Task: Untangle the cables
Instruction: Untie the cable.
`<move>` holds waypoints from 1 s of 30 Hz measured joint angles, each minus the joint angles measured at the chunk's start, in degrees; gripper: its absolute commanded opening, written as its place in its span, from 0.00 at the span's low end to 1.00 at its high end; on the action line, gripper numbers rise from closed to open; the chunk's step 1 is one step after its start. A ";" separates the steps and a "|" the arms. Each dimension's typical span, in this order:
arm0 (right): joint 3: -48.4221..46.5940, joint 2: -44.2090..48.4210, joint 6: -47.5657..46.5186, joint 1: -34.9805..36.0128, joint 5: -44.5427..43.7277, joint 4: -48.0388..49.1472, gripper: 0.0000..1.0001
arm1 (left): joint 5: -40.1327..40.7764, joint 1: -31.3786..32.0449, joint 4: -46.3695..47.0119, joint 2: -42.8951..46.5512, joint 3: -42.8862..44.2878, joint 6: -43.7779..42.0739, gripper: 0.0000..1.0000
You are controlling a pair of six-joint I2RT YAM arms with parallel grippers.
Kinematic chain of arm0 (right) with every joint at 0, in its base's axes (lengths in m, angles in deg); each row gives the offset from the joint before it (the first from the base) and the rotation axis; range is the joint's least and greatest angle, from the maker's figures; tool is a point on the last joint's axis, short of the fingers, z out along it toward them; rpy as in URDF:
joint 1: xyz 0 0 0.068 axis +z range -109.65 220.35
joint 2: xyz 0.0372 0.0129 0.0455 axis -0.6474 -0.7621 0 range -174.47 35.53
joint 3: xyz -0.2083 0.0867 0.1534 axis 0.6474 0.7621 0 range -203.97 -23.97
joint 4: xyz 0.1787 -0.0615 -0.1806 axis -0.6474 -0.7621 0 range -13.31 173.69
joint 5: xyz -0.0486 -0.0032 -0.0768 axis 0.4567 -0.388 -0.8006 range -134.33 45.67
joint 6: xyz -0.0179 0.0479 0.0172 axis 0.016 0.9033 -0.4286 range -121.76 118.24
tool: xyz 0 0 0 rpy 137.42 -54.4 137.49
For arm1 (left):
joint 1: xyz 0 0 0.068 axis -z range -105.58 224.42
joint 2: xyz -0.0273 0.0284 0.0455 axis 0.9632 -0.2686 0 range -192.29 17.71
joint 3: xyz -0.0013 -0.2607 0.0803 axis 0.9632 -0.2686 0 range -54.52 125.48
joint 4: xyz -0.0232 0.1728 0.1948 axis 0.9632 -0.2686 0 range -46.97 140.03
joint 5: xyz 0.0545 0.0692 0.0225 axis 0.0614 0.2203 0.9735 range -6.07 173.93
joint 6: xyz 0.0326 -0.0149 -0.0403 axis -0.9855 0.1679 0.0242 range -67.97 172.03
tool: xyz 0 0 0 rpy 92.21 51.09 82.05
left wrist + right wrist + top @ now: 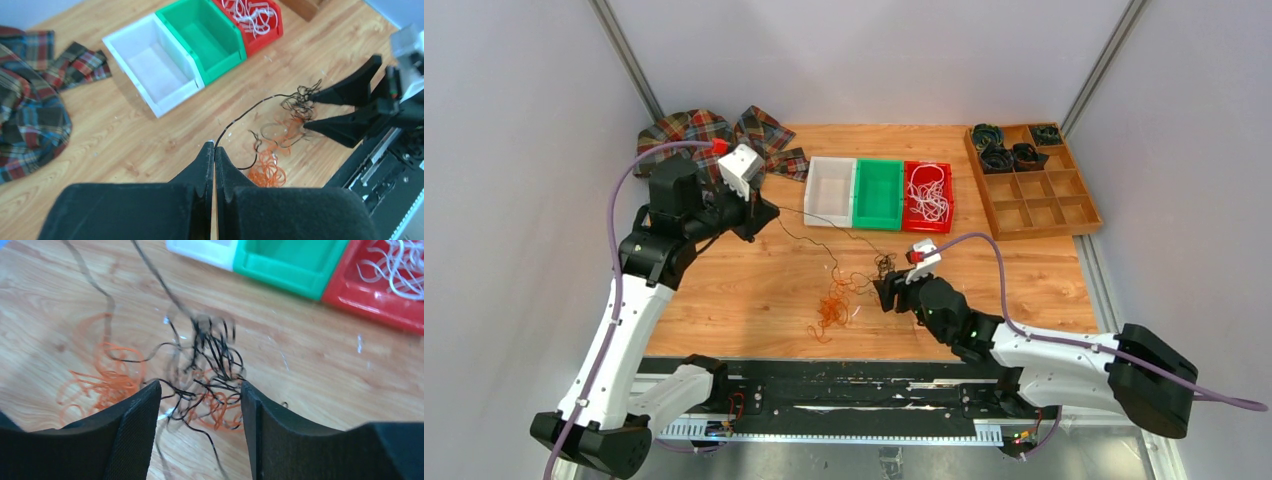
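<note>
A tangle of thin black cables (212,355) and orange cables (107,380) lies mid-table (854,285). My left gripper (764,215) is shut on one black cable (250,107), which runs in slack curves from its fingertips (215,146) to the tangle. My right gripper (200,390) is open, its fingers (135,415) standing on either side of the black clump, low over the wood; in the left wrist view this right gripper (310,111) points into the tangle. White cables (929,195) lie in the red bin (929,228).
A white bin (829,190) and a green bin (879,193) stand left of the red one. A wooden compartment tray (1044,212) with dark coiled rolls (1009,150) sits back right. A plaid cloth (704,130) lies back left.
</note>
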 measured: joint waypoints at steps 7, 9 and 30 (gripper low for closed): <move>-7.58 1.25 -2.45 0.00 3.52 -6.12 0.60 | 0.59 0.00 1.44 -0.07 -5.90 -2.32 0.01; -9.09 1.68 -2.73 0.00 4.42 -8.20 0.60 | 1.81 0.00 1.84 -0.09 -7.30 -3.04 0.01; -23.19 -28.06 -1.75 6.51 20.76 -12.70 0.07 | 9.51 0.00 3.08 0.52 -9.81 -8.09 0.00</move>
